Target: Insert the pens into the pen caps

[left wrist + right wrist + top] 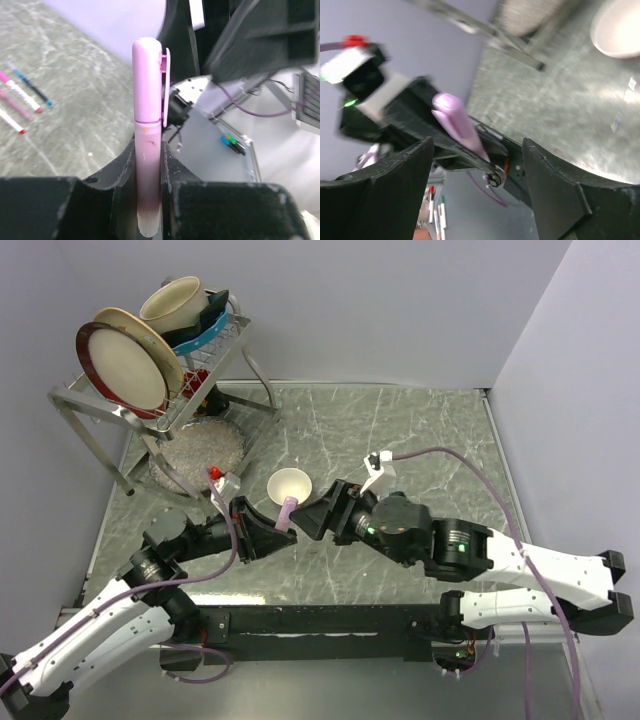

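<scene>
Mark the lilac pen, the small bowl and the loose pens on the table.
lilac pen (147,85): left wrist view, on its cap.
small bowl (284,479): top view, on its inner wall.
loose pens (20,92): left wrist view, on the white barrel of one.

Top view overhead; wrist views close, share pink pen (148,135).

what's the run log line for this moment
left claw: shut on lilac pen | cap: on pen | right claw: open, empty, near cap | loose pens: on table
</scene>
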Available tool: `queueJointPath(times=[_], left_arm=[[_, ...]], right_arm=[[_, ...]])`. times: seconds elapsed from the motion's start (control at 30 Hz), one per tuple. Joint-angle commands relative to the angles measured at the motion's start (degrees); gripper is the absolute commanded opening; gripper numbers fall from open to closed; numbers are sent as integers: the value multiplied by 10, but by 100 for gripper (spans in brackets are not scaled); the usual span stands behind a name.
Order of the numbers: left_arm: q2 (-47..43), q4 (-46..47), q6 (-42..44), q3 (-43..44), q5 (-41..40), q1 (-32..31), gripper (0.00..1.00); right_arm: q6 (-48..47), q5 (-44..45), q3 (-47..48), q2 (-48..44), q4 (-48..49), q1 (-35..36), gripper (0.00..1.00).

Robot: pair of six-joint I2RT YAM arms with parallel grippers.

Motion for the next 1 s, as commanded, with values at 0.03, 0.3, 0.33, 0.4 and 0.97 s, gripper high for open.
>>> queueJointPath(times=[0.03, 0.3, 0.33, 0.4, 0.97], left_arm=[[-23, 50, -28, 22, 63, 2, 1], [-23, 97, -63, 21, 112, 2, 1], [-24, 101, -63, 21, 114, 2, 1], [-26, 101, -64, 23, 114, 2, 1], [4, 184, -77, 25, 87, 2, 1]], right_arm=[[-141, -51, 8, -34, 112, -17, 82], [-220, -156, 66, 4, 124, -41, 79], [-223, -157, 69, 7, 126, -40, 78], [-226, -165, 71, 13, 139, -42, 72], [-186, -328, -68, 11, 226, -38, 0]])
